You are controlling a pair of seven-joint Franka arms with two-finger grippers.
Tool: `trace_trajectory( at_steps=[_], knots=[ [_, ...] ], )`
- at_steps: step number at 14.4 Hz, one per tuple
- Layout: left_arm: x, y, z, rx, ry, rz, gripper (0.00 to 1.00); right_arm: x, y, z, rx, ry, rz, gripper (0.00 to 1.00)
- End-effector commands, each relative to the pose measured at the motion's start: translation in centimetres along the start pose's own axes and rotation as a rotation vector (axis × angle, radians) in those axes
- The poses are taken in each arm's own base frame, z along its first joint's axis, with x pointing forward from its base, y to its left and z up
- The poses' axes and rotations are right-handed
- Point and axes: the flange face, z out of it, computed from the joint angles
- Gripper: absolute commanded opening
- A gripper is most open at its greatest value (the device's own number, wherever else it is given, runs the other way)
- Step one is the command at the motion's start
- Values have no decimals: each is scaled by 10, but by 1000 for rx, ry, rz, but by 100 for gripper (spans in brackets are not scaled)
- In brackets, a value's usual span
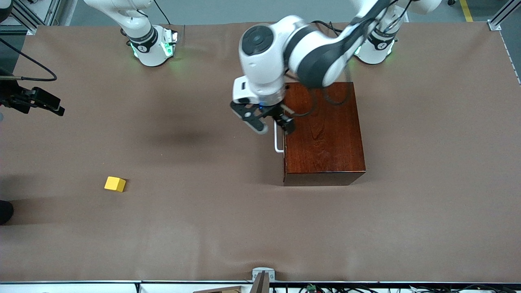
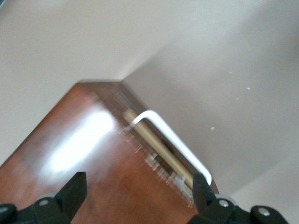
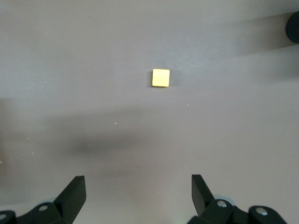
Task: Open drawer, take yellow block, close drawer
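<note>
L gripper (image 1: 272,123) wide open over drawer (image 1: 279,137) handle; R gripper (image 3: 138,198) open, empty, above yellow block (image 1: 115,184).

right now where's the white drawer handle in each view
Front view: white handle on the wooden box side facing the right arm's end, under the left tool.
Left wrist view: handle mid-picture, along the box edge.
Right wrist view: not there.
Shared landmark: the box.
</note>
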Motion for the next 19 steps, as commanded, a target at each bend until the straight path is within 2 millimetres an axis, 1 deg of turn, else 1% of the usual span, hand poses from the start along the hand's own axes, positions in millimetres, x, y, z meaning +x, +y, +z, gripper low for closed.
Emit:
trace_trajectory(
  at_steps=[1,3,4,5,6,7,9,11,12,13,15,17,19],
  knots=[
    [-41,-108,-45,-69,-48,-263,100,-3,-4,-3,8,8,-5,100],
    [-68,-176,-61,-95,-73,-392,100,-4,-9,-4,9,6,-17,100],
    [-82,-210,-69,-100,-61,-452,100,-5,-19,-4,7,9,-35,100],
    [-92,-232,-77,-106,-48,-494,100,-5,-25,-6,7,13,-46,100],
    [-105,-253,-85,-112,-33,-536,100,-3,-32,-3,2,9,-60,100],
    [-115,-275,-85,-114,-36,-576,100,-2,-36,1,0,3,-67,100],
    [-143,-308,-84,-102,-50,-654,100,-1,-40,3,-5,2,-73,100],
    [-161,-321,-81,-83,-30,-707,100,0,-38,2,-4,3,-66,100],
    [-174,-340,-79,-75,-3,-755,100,0,-38,2,-4,3,-62,100],
    [-186,-350,-73,-106,15,-794,100,0,-36,2,-3,3,-56,100],
    [-206,-364,-73,-142,29,-845,100,0,-34,1,1,6,-50,100],
    [-213,-375,-73,-151,37,-830,100,1,-32,0,2,7,-44,100],
    [-216,-379,-74,-153,44,-771,100,1,-30,0,2,7,-41,100]
  ],
)
